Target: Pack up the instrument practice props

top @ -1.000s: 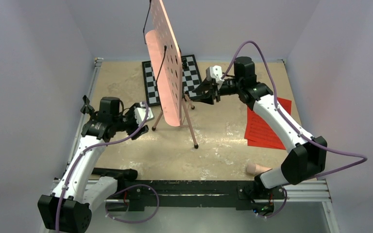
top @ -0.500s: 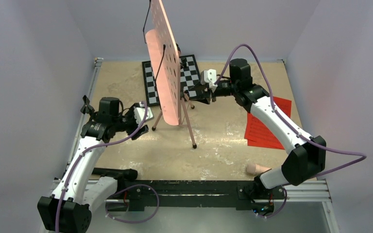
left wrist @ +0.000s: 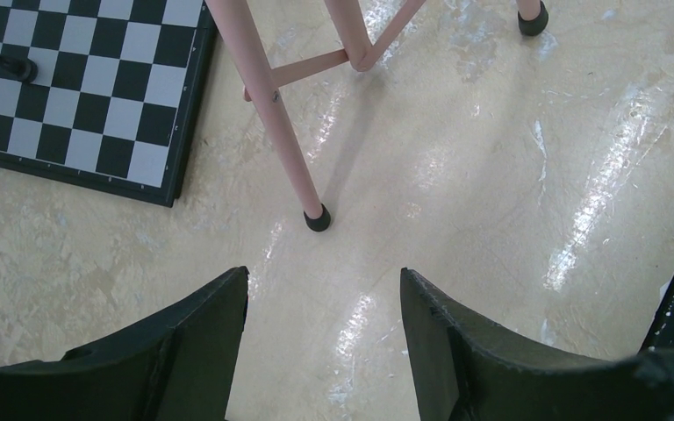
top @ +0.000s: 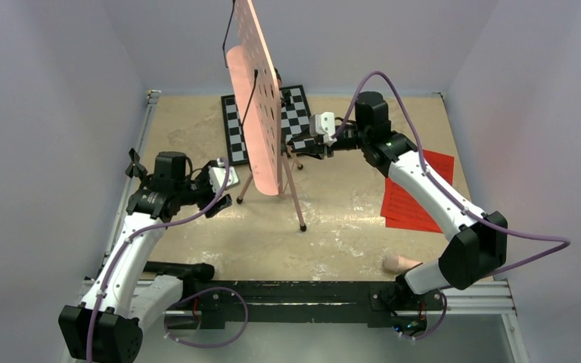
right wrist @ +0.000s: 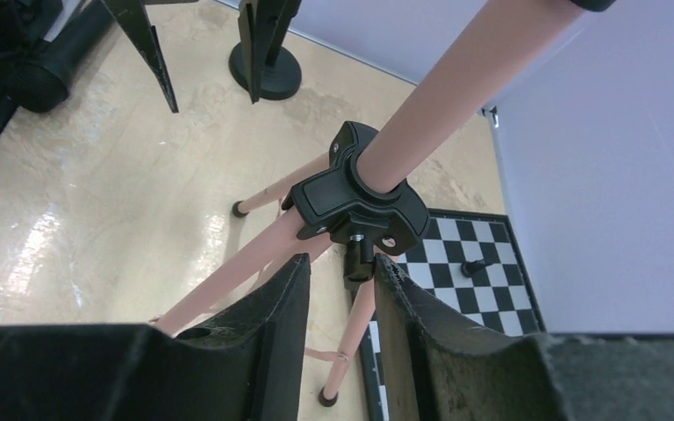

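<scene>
The pink music stand point(top: 257, 98) stands upright mid-table, with its perforated desk high and its tripod legs point(top: 295, 197) spread. My right gripper point(top: 296, 145) is at its black tripod hub point(right wrist: 355, 197). In the right wrist view its gripper point(right wrist: 342, 263) is open a narrow gap, and the hub's black knob point(right wrist: 360, 263) sits between the fingertips. My left gripper point(top: 227, 175) is open and empty, low over the table, just short of a stand leg's foot point(left wrist: 318, 219). Red sheets point(top: 416, 193) lie at the right. The peach tube point(top: 399, 262) lies near the right arm's base. The black peg stand point(right wrist: 266, 79) stands at the left.
The black-and-white chessboard point(top: 296, 113) lies behind the stand, with a small black piece point(left wrist: 4, 63) on it. The enclosure walls stand close on the left, right and back. The arms' base rail point(top: 295, 295) runs along the near edge.
My right gripper has moved only slightly left at the stand's tripod hub. The left arm and the stand have not moved.
</scene>
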Motion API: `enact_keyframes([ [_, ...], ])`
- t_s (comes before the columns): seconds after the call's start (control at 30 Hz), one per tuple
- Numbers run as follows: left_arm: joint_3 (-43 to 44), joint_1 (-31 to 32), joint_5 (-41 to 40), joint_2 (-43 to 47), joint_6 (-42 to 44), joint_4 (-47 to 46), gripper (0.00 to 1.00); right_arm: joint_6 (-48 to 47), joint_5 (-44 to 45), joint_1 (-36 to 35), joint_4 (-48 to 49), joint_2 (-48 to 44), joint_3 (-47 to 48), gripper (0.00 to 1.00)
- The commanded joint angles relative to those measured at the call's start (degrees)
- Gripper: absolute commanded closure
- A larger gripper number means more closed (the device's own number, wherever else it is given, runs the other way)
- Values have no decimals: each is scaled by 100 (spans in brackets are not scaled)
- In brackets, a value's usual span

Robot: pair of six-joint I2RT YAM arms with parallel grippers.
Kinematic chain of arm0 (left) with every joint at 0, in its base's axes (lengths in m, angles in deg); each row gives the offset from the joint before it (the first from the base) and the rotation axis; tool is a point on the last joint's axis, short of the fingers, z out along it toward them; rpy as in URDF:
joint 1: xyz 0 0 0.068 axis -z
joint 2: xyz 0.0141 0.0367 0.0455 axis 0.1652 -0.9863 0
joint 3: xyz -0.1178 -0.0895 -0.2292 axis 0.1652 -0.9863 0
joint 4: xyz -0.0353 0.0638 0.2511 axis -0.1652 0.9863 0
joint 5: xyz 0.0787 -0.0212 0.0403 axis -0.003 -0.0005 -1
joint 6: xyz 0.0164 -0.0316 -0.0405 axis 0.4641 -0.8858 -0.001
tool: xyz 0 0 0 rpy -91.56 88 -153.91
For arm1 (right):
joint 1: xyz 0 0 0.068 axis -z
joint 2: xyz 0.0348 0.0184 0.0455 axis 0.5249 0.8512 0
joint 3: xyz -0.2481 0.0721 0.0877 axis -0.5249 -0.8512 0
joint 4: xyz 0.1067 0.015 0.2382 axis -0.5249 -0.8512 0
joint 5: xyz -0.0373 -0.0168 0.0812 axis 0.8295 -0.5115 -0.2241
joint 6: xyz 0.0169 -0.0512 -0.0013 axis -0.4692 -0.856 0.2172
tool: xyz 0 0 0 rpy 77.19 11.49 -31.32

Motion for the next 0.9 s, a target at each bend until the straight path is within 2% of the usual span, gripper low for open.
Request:
enact_keyframes([
  [0.0, -39, -32, 94, 3, -109, -166, 32, -464, 117, -102, 202, -46, 89, 66],
  [0.3, 27, -31, 96, -100, -118, -127, 32, -1655, 479, -267, 574, -102, -270, 100],
  [0.4, 59, -31, 110, -136, -125, -154, 32, -2314, 499, -309, 637, -158, -469, 100],
  [0.57, 14, -31, 103, -144, -177, -274, 32, -4530, 518, -380, 878, -387, -1373, 100],
  [0.7, -36, -32, 125, -137, -180, -289, 32, -5458, 536, -380, 1376, -501, -2087, 100],
  [0.73, -51, -31, 125, -137, -184, -299, 32, -5606, 536, -380, 1432, -503, -2219, 91],
  [0.8, -81, -25, 138, -137, -203, -341, 32, -5864, 536, -380, 1635, -497, -2488, 60],
  [0.87, -93, -32, 150, -141, -214, -356, 32, -6060, 635, -376, 1837, -512, -2714, 34],
])
